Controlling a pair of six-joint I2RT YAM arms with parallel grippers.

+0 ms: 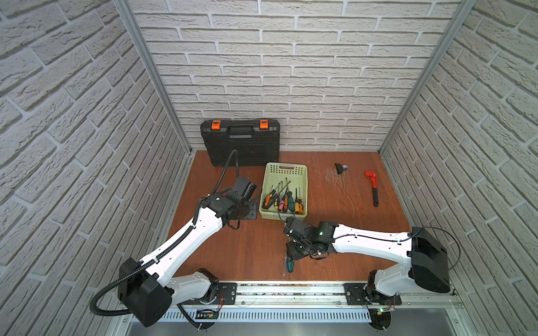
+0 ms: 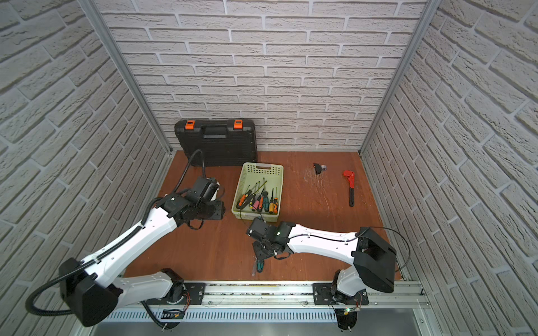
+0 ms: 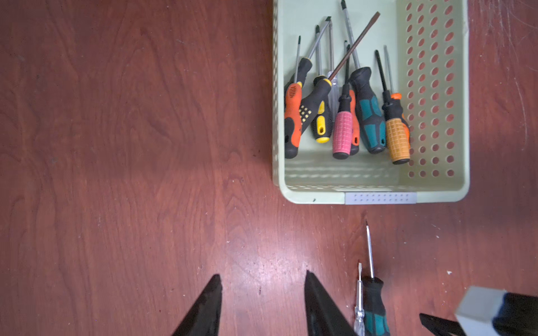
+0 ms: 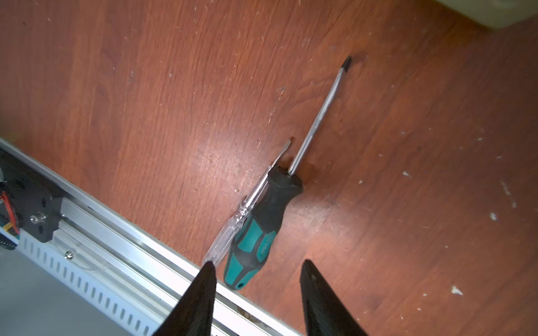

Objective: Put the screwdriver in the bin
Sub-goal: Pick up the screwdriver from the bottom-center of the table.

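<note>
Teal-handled screwdriver lies flat on the table at 6 o'clock from the bin, touching a clear-handled screwdriver. Right gripper over its handle, fingers spread, gripping nothing. Left gripper at 9 o'clock of the bin, fingers spread, empty; other screwdrivers lie in the bin.

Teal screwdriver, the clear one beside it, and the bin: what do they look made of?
The teal screwdriver: matte black-and-teal handle, likely rubbery plastic; shiny grey shaft, probably steel. The clear screwdriver: see-through glossy plastic body with metal parts visible inside. The bin: pale green moulded plastic, judging by its punched holes and smooth sheen.
</note>
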